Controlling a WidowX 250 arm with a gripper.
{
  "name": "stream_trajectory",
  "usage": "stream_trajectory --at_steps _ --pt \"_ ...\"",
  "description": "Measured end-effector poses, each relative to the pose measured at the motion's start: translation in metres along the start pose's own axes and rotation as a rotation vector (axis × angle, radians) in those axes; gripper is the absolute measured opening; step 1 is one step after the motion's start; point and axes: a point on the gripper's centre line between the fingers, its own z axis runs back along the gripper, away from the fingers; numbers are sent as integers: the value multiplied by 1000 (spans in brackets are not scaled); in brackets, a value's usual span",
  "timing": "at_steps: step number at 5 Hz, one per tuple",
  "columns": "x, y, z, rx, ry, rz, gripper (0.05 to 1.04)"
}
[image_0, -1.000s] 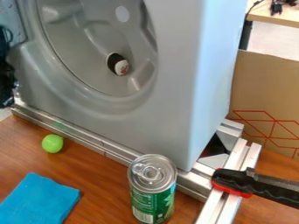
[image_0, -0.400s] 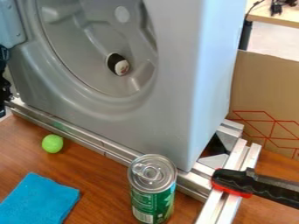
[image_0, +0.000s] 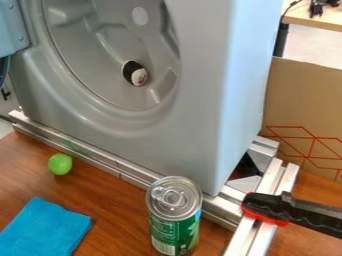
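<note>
currently | claw: opening and hold cannot be told | green ball (image_0: 60, 164) on the table (image_0: 120, 202), near the metal rail (image_0: 100, 160) | blue cloth (image_0: 47, 229) lower left | green can (image_0: 174, 217) upright | black-and-white object (image_0: 135, 74) in the grey housing's (image_0: 197, 110) round hollow | black-and-red handle (image_0: 267, 206) at right

Close, slanting view from above

Tall grey moulded housing (image_0: 194, 100): smooth, plastic-looking, soft sheen
Brown wooden tabletop (image_0: 113, 207): smooth, grained
Flat blue cloth (image_0: 43, 229): matt
Silver straight rail (image_0: 93, 156): satin metal
Green cylindrical can (image_0: 174, 227): glossy, metal lid
Brown cardboard panel (image_0: 304, 100): matt
</note>
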Motion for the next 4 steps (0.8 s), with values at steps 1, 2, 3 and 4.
stream_trajectory --at_steps 1,2,3,4 --pt "-5 0 -2 10 1 -2 347" --pt "-2 2 -19 13 16 18 347" --pt "-1 4 -26 10 32 27 347" --pt "3 -1 -31 -24 15 -19 347"
